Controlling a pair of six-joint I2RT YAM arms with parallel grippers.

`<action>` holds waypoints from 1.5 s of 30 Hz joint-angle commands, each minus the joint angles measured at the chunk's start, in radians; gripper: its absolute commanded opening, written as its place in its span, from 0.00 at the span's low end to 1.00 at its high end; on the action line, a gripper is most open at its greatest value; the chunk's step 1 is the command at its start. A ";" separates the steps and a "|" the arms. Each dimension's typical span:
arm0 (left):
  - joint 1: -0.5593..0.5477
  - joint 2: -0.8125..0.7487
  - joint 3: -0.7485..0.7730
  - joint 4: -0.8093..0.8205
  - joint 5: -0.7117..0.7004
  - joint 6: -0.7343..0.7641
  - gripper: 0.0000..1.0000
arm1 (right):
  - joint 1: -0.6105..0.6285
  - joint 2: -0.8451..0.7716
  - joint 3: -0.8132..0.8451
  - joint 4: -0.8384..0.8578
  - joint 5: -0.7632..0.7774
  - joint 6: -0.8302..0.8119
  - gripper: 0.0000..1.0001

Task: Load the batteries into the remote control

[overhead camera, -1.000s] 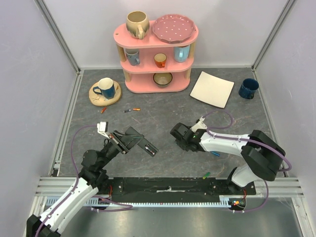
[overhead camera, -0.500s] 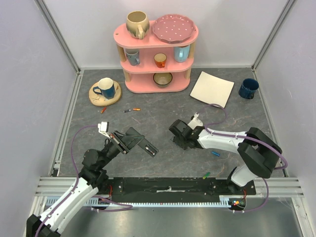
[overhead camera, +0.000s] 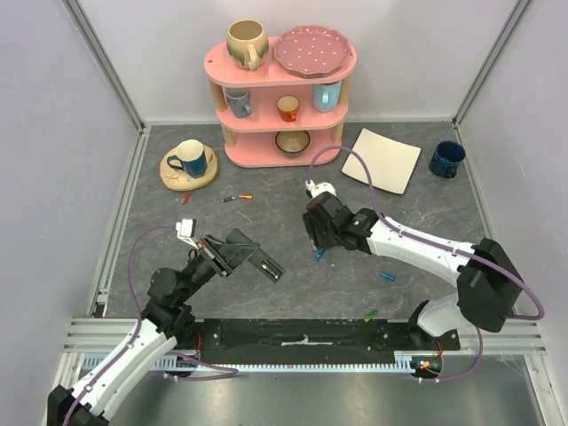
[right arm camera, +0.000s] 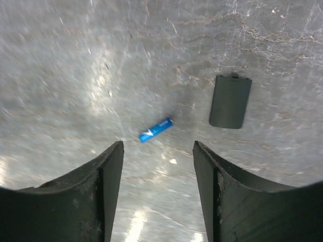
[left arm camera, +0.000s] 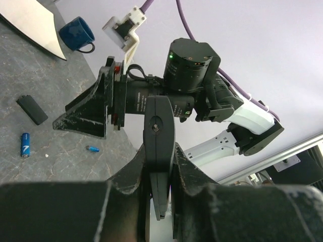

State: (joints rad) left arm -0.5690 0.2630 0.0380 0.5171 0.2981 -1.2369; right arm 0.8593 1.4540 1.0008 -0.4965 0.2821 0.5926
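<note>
My left gripper [overhead camera: 235, 252] [left arm camera: 160, 169] is shut on the remote control [overhead camera: 262, 261] [left arm camera: 159, 136], a slim black bar held edge-on above the table. Over the table's middle, my right gripper [overhead camera: 317, 232] [right arm camera: 157, 151] hangs open and holds nothing. Just ahead of its fingertips a blue battery [right arm camera: 156, 129] [overhead camera: 319, 255] lies on the table. Beside that battery lies a small black cover [right arm camera: 230, 102] [left arm camera: 32, 109]. Another blue battery [overhead camera: 388, 276] lies further right and a green one [overhead camera: 370, 314] at the near edge. Orange and red batteries [overhead camera: 238, 198] lie towards the back left.
At the back stands a pink shelf [overhead camera: 282, 124] with cups, a bowl and a plate. A white square plate [overhead camera: 382, 160] and a blue mug [overhead camera: 446, 159] are at the back right. On the back left, a blue mug sits on a wooden coaster [overhead camera: 188, 169].
My right gripper has opened and lifted off the table. A blue battery now shows on the table where it was. The left arm and remote control have not moved.
</note>
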 commanded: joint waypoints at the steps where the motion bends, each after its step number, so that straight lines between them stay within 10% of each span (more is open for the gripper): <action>1: 0.000 0.001 -0.148 0.023 0.029 0.008 0.02 | -0.013 0.025 0.029 -0.076 -0.090 -0.338 0.70; 45: 0.000 0.005 -0.136 -0.015 0.036 0.020 0.02 | -0.085 0.278 -0.016 0.058 -0.303 -0.514 0.64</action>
State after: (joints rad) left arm -0.5690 0.2749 0.0380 0.4927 0.3233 -1.2366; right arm 0.7799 1.7199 1.0107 -0.4656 0.0093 0.0971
